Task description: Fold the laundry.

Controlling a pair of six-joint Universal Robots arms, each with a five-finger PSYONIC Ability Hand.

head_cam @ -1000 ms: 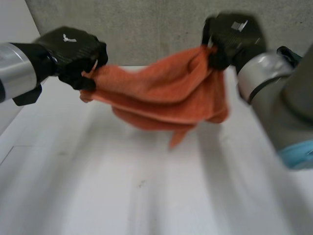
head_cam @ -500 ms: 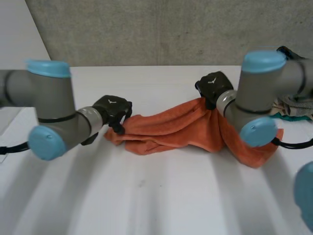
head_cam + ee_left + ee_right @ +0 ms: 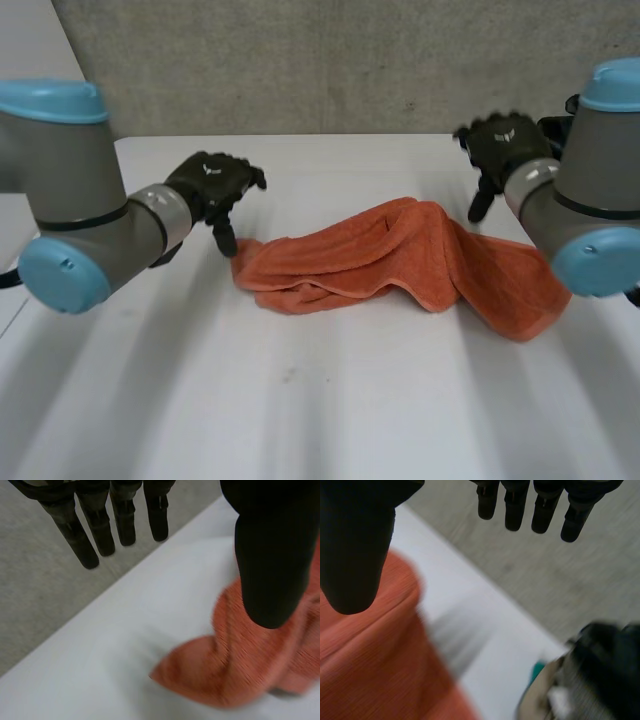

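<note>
You have a big white tabletop (image 3: 320, 420) in front of you. An orange cloth (image 3: 380, 255) lies on it in a long, lumpy heap, from the middle out to your right arm. Your left robot hand (image 3: 212, 180) is by the cloth's left end, its fingers (image 3: 77, 535) straight and holding nothing. Your right robot hand (image 3: 505, 145) is near the cloth's high fold, spread wide and empty too. A small pile of other clothes (image 3: 540, 700) sits near it.

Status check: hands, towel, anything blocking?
Left hand open, right hand open, neither holding. Orange towel crumpled on table, unfolded. Nothing blocking.
</note>
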